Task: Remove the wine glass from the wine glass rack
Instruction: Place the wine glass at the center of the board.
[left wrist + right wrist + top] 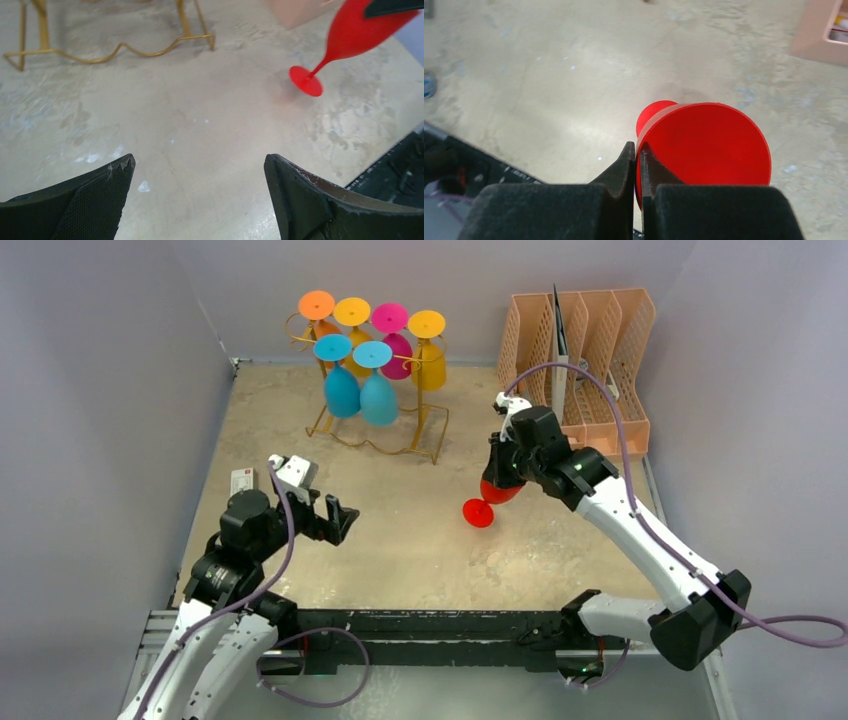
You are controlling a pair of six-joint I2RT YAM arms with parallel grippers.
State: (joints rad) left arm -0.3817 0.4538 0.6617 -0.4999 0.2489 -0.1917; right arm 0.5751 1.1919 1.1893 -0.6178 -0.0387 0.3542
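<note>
Wine glass point(496, 492) hangs tilted right of centre, pinched by the right gripper point(498, 480), well apart from the wine glass rack point(432, 435); the left gripper point(340, 512) gapes empty. Left wrist view: its foot is at the table point(200, 115) (touching or not, unclear). Right wrist view: fingers point(624, 167) clamp only the rim, so it could slip and topple.

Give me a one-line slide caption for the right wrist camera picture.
Right gripper pinching the rim of a red wine glass, bowl opening facing the camera, against the beige table.
</note>
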